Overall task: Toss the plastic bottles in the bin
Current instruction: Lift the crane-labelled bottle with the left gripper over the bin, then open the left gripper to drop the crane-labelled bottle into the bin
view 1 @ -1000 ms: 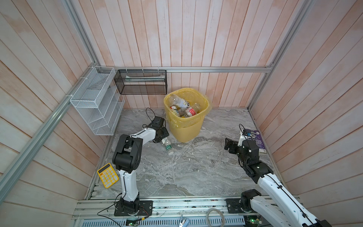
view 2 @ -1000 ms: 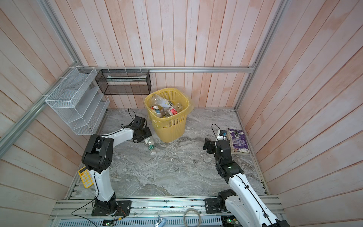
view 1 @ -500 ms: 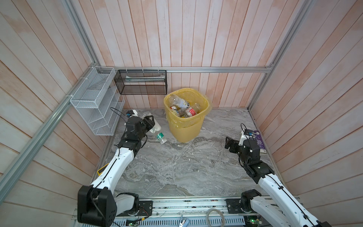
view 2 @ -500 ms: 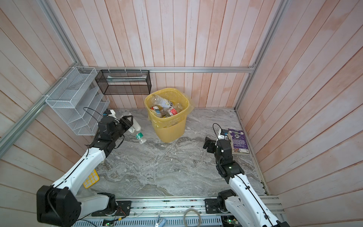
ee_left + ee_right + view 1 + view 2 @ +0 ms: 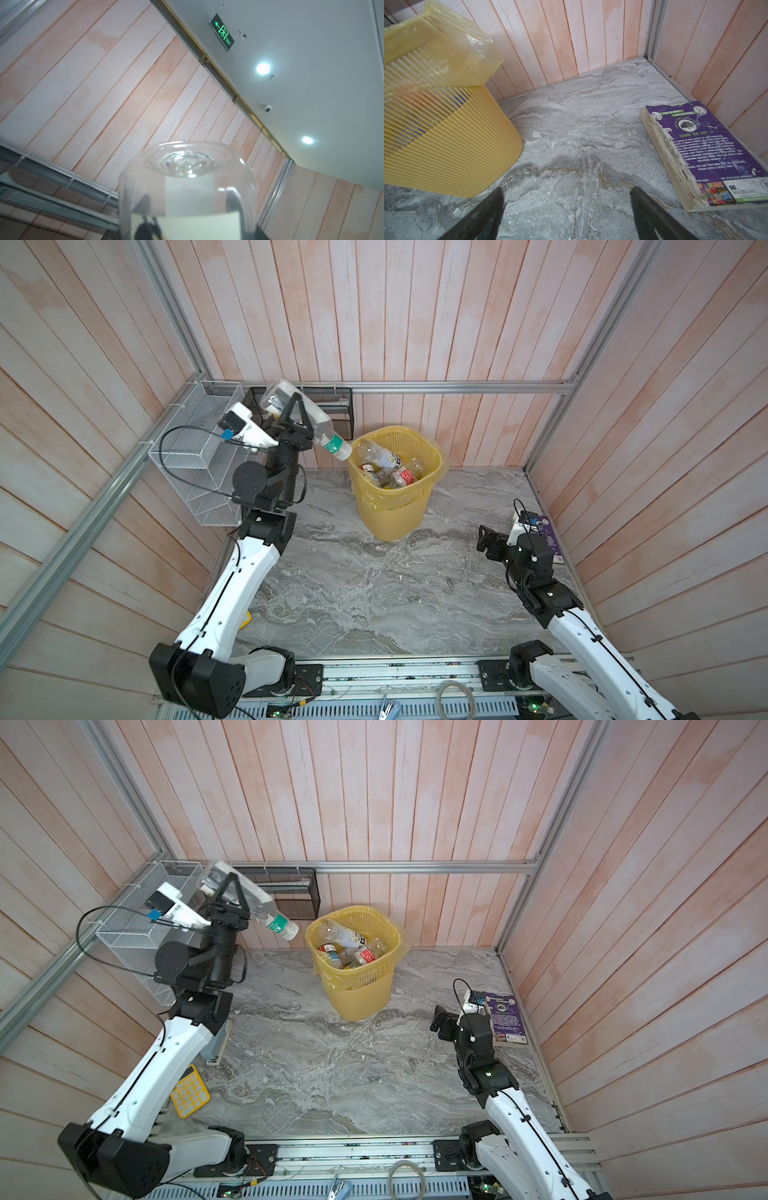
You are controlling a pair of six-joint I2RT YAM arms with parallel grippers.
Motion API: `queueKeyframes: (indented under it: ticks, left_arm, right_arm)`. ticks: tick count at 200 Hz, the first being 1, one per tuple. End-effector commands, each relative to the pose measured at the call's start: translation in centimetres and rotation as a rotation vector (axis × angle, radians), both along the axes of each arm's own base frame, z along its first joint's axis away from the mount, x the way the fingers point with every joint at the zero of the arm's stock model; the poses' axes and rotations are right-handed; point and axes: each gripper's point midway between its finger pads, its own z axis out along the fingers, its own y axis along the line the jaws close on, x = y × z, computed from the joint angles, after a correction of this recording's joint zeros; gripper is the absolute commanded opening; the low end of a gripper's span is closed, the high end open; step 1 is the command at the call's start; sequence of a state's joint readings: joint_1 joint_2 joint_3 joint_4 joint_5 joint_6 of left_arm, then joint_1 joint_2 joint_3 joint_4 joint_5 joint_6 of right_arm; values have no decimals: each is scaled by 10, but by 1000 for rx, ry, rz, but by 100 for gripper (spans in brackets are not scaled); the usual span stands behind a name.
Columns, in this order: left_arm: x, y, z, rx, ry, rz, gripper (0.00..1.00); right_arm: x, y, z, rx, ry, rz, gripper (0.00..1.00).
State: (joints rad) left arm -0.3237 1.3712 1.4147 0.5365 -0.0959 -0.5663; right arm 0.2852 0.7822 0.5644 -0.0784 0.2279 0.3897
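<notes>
My left gripper [image 5: 293,408] is shut on a clear plastic bottle [image 5: 309,423] with a green label and a white cap. It holds the bottle high in the air, left of the bin [image 5: 395,512], tilted with its cap down towards the bin's near rim. Both top views show this, with the bottle [image 5: 253,900] beside the bin [image 5: 359,990]. In the left wrist view the bottle's base [image 5: 187,166] fills the foreground and dark fingers show through it. Several plastic bottles [image 5: 388,466] lie inside the yellow lined bin. My right gripper [image 5: 484,541] hangs open and empty low over the floor, right of the bin [image 5: 446,135].
A white wire rack [image 5: 195,460] and a black mesh basket [image 5: 338,406] hang on the walls behind my left arm. A purple book [image 5: 708,149] lies by the right wall. A yellow calculator [image 5: 189,1092] lies on the floor at the left, near my left arm.
My left arm has lifted the bottle from the floor beside the bin to above rim height and swung upright. The right arm has barely moved.
</notes>
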Motion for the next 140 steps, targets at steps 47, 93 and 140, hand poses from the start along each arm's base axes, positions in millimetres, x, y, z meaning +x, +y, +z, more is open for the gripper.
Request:
queueKeyframes:
  ticks: [47,93,140]
  left_arm:
    - [104,-102,-74,220,323,-153,100]
    - [74,-85,-55,211,265,-122,100]
    - [48,-67,-80,240,297,-74,100]
  right_arm:
    - [-5,-6,25,-15,-51,-13,95]
    - [-7,-8,20,-11,-43,-22,96]
    - [-3,-11,13,-36,-24,-41,95]
